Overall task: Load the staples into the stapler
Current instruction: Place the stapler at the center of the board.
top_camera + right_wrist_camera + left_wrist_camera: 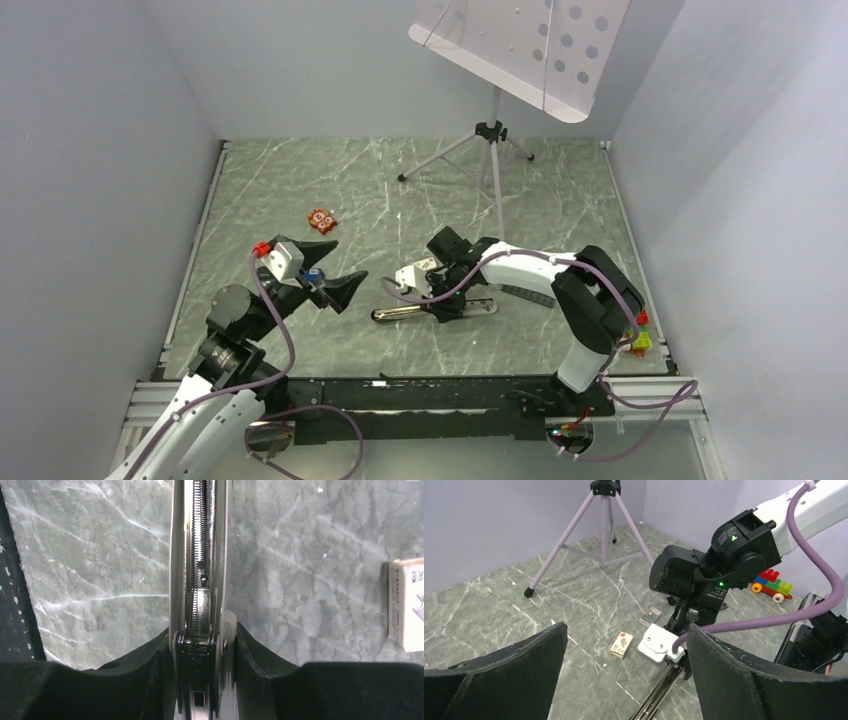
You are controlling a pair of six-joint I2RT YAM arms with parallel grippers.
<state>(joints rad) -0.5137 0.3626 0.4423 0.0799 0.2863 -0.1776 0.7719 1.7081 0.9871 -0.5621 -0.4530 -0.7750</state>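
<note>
From above, two arms reach over one marble counter (560, 200). The left hand (338, 270) hangs spread wide, left of centre, grasping nothing. The right hand (447, 304) is down on one stapler (400, 313), which lies opened flat, left to right, near the middle. One tripod stand (490, 150) is at the far side. One small orange piece (322, 218) lies just beyond the left hand. One clump of toy bricks (640, 342) sits at the near right edge.

Left wrist: its two fingers stand apart with nothing between them. Past them lies one small box (621, 645). Just beyond it is one silver-grey bit, apparently the staples (651, 615), loose on the counter beside the right hand.

Right wrist: two fingers (130, 680) clench the stapler's hinge end. One spring (200, 530) runs along its open channel. The box shows at the right edge.
</note>
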